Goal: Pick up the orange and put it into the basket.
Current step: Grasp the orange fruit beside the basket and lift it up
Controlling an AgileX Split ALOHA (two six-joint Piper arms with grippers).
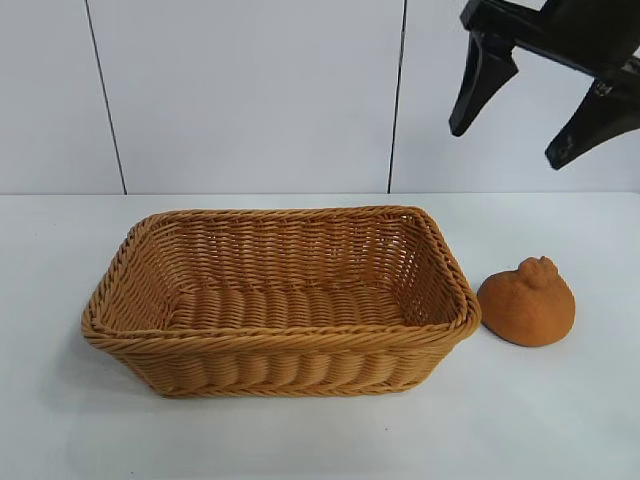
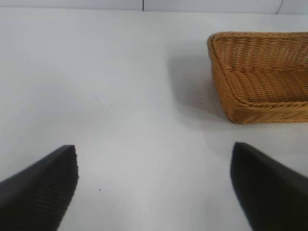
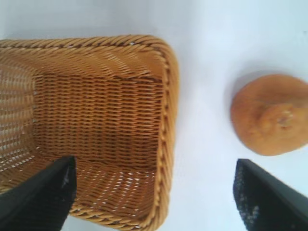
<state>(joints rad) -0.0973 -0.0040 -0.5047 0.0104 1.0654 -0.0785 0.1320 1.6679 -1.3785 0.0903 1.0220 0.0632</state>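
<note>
The orange point(image 1: 527, 302) is dull orange-brown with a lumpy knob on top. It sits on the white table just right of the basket point(image 1: 440, 262), close to its right rim. The basket is tan woven wicker and holds nothing. My right gripper point(image 1: 505, 143) hangs open and empty high above the table, above the orange and the basket's right end. In the right wrist view the orange point(image 3: 269, 115) and the basket's end point(image 3: 166, 106) lie below the open gripper point(image 3: 154, 166). My left gripper point(image 2: 154, 154) is open over bare table, with the basket's corner point(image 2: 226, 96) farther off.
The white table point(image 1: 320, 440) runs to a pale panelled wall point(image 1: 250, 90) behind. Bare table lies in front of the basket and around the orange.
</note>
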